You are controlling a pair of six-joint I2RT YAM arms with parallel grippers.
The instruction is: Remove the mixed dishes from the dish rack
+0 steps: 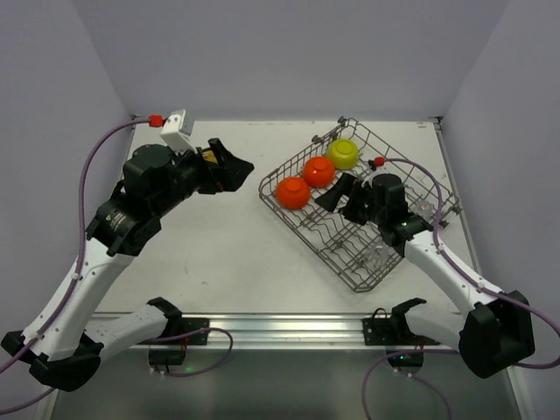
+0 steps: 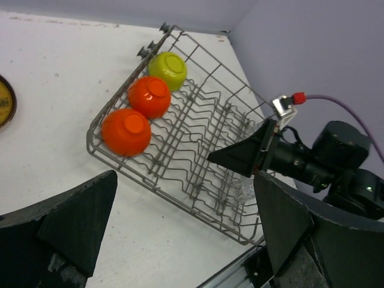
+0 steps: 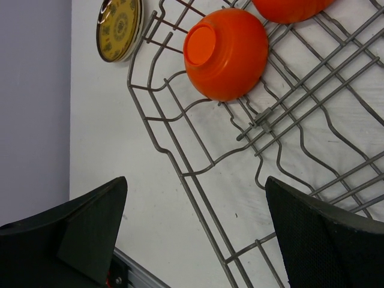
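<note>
Both arms are up, and the right claw point(image 1: 338, 194) hangs over the middle of the large grey wire dish rack point(image 1: 302, 238), its two dark fingers spread as wide as they go and nothing between them. Just ahead of it sits the nearer glossy orange bowl point(image 3: 227, 53), upside down with its base ring up, resting on the wavy dividers at the rack's corner. Beyond that one, further along the same side, are the second glossy orange bowl point(image 1: 319, 171) and then the yellow-green bowl point(image 1: 342, 154). The left claw point(image 1: 229, 166) is held well off to the side above the white worktop point(image 1: 210, 254), equally wide open and empty, looking across at the rack. Past the rack's rim, outside the wire, a brown-and-yellow patterned plate point(image 3: 120, 29) already lies on the worktop. The sensible pick looks like that near orange bowl. To do it cleanly, the right claw should move forward until the bowl is centred between the fingers, then drop low enough to catch the wide part near the rim, since the glossy dome could squirt upward. Keep the fingertips clear of the wires and lift straight up before swinging out.
</note>
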